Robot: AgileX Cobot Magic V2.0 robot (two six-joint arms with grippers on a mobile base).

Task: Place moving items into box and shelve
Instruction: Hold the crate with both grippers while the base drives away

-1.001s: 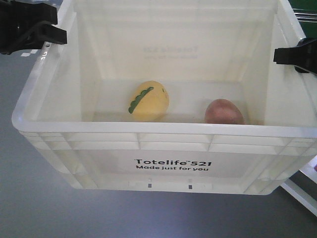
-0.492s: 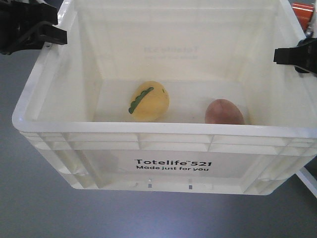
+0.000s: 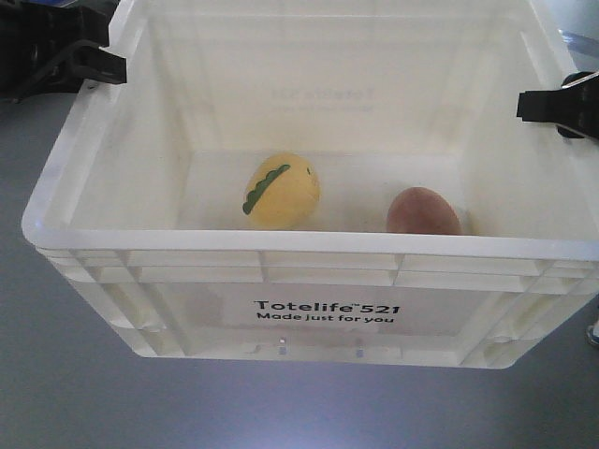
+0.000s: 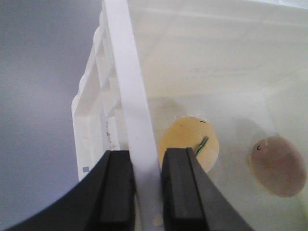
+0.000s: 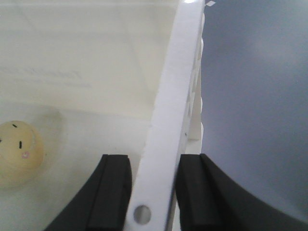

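The box (image 3: 309,245), a white crate printed "Totelife 521", is held up between both arms above a grey surface. Inside on its bottom lie the moving items: a pale yellow egg with a green stripe (image 3: 281,191) at centre-left and a reddish-brown egg (image 3: 423,211) to its right, apart from each other. My left gripper (image 3: 94,67) is shut on the left rim (image 4: 126,82), one finger inside and one outside (image 4: 147,159). My right gripper (image 3: 543,105) is shut on the right rim (image 5: 175,82) in the same way (image 5: 154,161). Both eggs (image 4: 185,142) (image 4: 278,166) show in the left wrist view.
A plain grey surface (image 3: 56,374) lies below and around the box. A small dark object (image 3: 593,332) peeks in at the right edge. Something pale blue (image 3: 580,37) shows at the top right behind the box.
The background has slid past: the white frame at the lower right and the orange object at the top right have left view. Box, eggs and grippers keep their places in frame.
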